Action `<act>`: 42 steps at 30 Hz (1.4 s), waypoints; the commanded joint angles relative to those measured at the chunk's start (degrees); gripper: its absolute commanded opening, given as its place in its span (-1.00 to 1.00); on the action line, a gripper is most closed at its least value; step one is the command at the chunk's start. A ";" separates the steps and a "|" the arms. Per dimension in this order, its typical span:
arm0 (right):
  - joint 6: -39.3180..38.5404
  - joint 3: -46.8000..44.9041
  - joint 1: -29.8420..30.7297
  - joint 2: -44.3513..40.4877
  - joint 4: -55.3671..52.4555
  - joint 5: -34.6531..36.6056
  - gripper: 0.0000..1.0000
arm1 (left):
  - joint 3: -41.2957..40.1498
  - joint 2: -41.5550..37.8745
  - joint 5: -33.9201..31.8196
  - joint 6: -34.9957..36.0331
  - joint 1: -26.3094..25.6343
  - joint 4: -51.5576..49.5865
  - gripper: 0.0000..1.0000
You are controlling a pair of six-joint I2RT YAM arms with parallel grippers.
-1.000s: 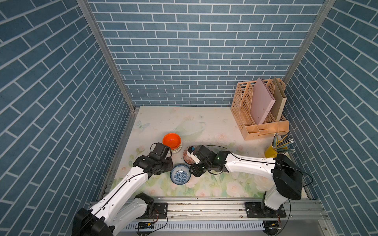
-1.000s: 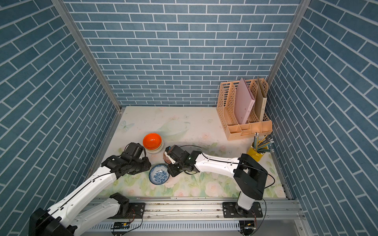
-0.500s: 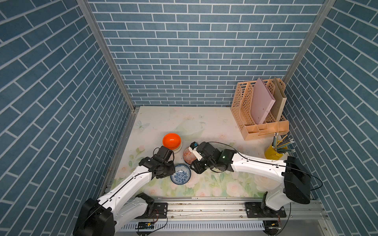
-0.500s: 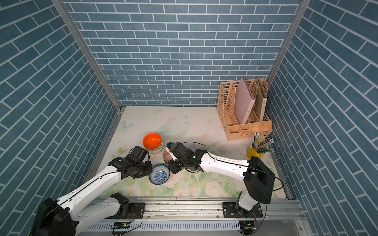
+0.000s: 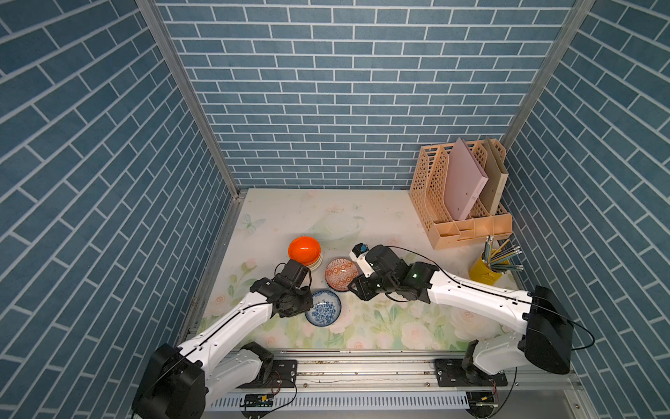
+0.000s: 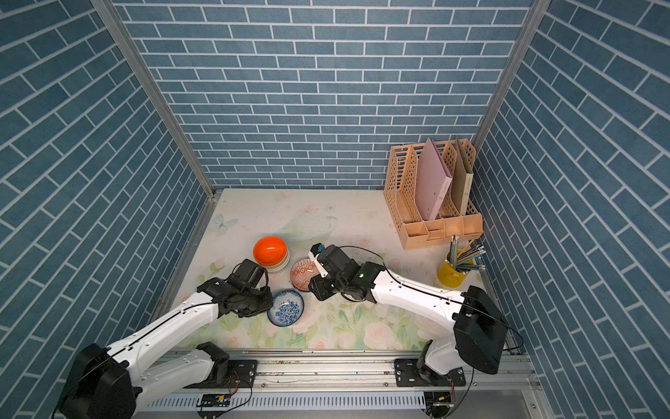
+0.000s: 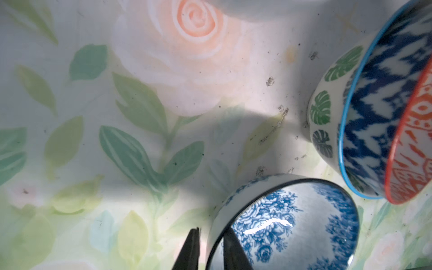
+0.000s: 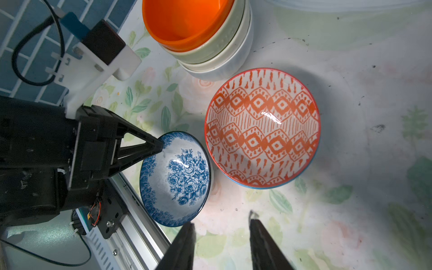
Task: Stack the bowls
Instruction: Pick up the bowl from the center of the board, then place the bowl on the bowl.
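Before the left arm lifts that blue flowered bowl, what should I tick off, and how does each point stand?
1. The left gripper astride the rim of the flowered bowl, one jaw inside, one outside: ok.
2. Grip tight on that rim: cannot tell; a slit shows beside the outer jaw.
3. The right gripper open and empty: ok.
4. The patterned bowl nested in the leaf-print bowl: ok.
5. Room above the patterned bowl: probably not ok; the right gripper hangs close beside it.
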 commanded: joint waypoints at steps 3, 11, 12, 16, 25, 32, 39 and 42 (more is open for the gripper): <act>-1.55 -1.29 -0.51 -1.72 0.77 0.10 -0.15 | -2.61 -0.51 0.74 -1.27 -1.70 0.11 -0.57; -1.64 -2.06 -0.69 -2.12 1.06 -0.01 -0.15 | -0.12 -2.11 -0.63 -1.66 -2.48 -2.43 -0.90; -1.64 -2.23 -0.75 -2.20 1.03 -0.05 -0.15 | 0.86 -2.46 -0.85 -1.49 -2.45 -3.23 -0.96; -1.77 -2.58 -1.13 -2.53 1.03 -0.02 -0.15 | 5.07 -3.80 -1.05 -0.86 -2.41 -6.33 -1.00; -2.37 -4.10 -5.86 -5.28 1.19 -0.44 -0.16 | 18.38 -0.23 -1.89 2.05 -2.46 -10.33 -1.00; -3.44 -6.26 -11.69 -8.91 0.46 -0.70 -0.18 | 27.87 13.31 -3.58 5.51 -2.37 -7.39 -1.00; -3.84 -7.91 -13.79 -11.38 -0.32 -1.06 -0.18 | 33.78 24.94 -3.88 8.30 -1.81 -5.02 -1.00; -3.84 -8.45 -13.97 -11.82 -0.33 -1.23 -0.18 | 34.17 26.88 -3.58 8.87 -1.65 -4.24 -1.00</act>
